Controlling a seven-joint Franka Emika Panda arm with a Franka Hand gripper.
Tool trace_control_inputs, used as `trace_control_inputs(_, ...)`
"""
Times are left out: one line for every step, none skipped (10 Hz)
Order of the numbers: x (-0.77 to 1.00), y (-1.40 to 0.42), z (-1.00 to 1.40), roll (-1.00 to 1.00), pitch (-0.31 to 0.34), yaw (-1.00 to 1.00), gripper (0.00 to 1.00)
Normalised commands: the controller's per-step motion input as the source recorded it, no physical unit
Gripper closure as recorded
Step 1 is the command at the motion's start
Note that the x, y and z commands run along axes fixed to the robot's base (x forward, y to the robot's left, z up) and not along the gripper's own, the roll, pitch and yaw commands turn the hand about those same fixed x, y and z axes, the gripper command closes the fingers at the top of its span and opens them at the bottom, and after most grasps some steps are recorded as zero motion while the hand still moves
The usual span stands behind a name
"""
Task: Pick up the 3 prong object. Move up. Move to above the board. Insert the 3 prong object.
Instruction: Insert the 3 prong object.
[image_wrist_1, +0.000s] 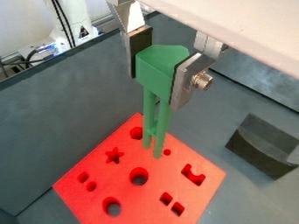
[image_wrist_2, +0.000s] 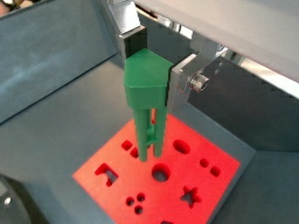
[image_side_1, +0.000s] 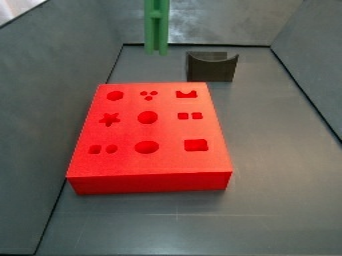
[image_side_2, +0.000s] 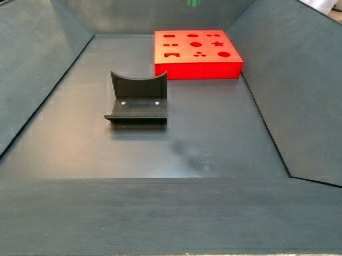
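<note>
My gripper (image_wrist_1: 162, 66) is shut on the wide top of the green 3 prong object (image_wrist_1: 156, 105) and holds it upright in the air. Both wrist views show it, also (image_wrist_2: 146, 92), with its thin prongs hanging down over the red board (image_wrist_1: 100, 188). The board (image_side_1: 147, 150) lies flat on the grey floor with a 3x3 grid of cutouts. In a side view only the object's lower part (image_side_1: 156, 25) shows, well above the board's far edge, and the gripper is out of frame. The board also shows in the other views (image_wrist_2: 216, 179) (image_side_2: 198, 52).
A dark grey U-shaped block (image_side_1: 210, 65) stands on the floor beyond the board; it also shows in other views (image_wrist_1: 267, 144) (image_side_2: 136, 100). Sloping grey walls (image_side_1: 47, 40) enclose the floor on all sides.
</note>
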Motion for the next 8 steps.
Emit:
trace_control_inputs(0.0, 0.23, -0.37, 0.06, 0.0, 0.08, 1.0)
trace_control_inputs(0.0, 0.16, -0.32, 0.0, 0.0, 0.0, 1.0)
trace_control_inputs(0.03, 0.03, -0.24, 0.0, -0.031, -0.49, 1.0)
trace_control_inputs(0.04, 0.09, -0.25, 0.0, -0.057, -0.83, 1.0)
trace_control_inputs(0.03, 0.09, -0.25, 0.0, -0.059, -0.91, 1.0)
trace_control_inputs(0.05, 0.07, -0.24, 0.0, -0.06, -0.94, 1.0)
trace_control_inputs(0.0, 0.09, -0.23, 0.0, -0.049, -0.9, 1.0)
trace_control_inputs(0.0, 0.02, -0.21, 0.0, -0.061, -0.97, 1.0)
